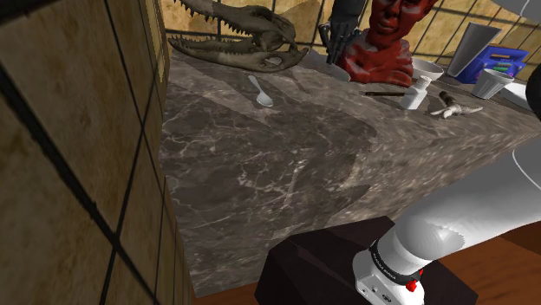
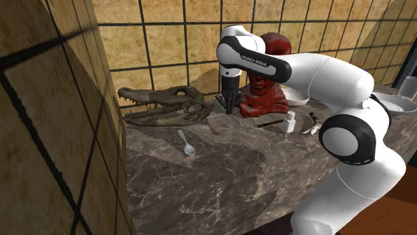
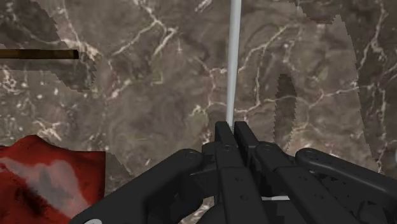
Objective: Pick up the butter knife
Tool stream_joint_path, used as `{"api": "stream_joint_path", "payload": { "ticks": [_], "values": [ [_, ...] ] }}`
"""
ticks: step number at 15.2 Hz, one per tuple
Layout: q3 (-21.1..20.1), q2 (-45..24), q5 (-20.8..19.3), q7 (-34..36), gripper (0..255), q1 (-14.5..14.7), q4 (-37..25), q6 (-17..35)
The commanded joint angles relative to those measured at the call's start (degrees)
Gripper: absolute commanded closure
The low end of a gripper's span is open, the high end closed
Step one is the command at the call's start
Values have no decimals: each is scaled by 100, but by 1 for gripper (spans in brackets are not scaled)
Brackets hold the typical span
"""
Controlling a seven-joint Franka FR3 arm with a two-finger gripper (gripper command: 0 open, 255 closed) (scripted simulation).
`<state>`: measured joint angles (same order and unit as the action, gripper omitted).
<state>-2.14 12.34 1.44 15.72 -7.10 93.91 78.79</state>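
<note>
A: Which step is being worked?

B: The grasp is being judged as made. The butter knife (image 3: 233, 57) is being clasped by its near end between the fingertips of the gripper (image 3: 232, 129). The jaws are being pressed narrow on it, with no gap being shown. Its pale, thin length is being pointed straight away from the fingers, over the marble counter (image 3: 159, 95).

A: Where is this being done?

B: At the far end of the counter, between the red bust (image 2: 264, 93) and the crocodile skull (image 2: 164, 107). The gripper is being held pointing down, close above the stone. A white spoon (image 2: 186, 143) is being noted well apart, nearer the counter's front. A thin dark stick (image 2: 270, 123) is being noted just in front of the bust.

A: Is the knife being carried clear of the surface?

B: That cannot be told. Whether the far tip is touching the marble is not being shown.

A: What is being called for next?

B: A slow, straight lift, as judged from here. A thing this thin, being gripped by one end, may be tipped or slipped. The bust is just beside the fingers, so sideways drift is to be avoided.
</note>
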Motion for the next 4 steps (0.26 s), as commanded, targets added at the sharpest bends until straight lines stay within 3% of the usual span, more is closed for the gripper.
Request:
{"api": "stream_joint_path", "payload": {
  "ticks": [1, 4],
  "values": [
    [-3, -73, -1, 10, 255, 2, -248, -178],
    [-4, -119, -2, 13, 255, 2, -392, -276]
  ]
}}
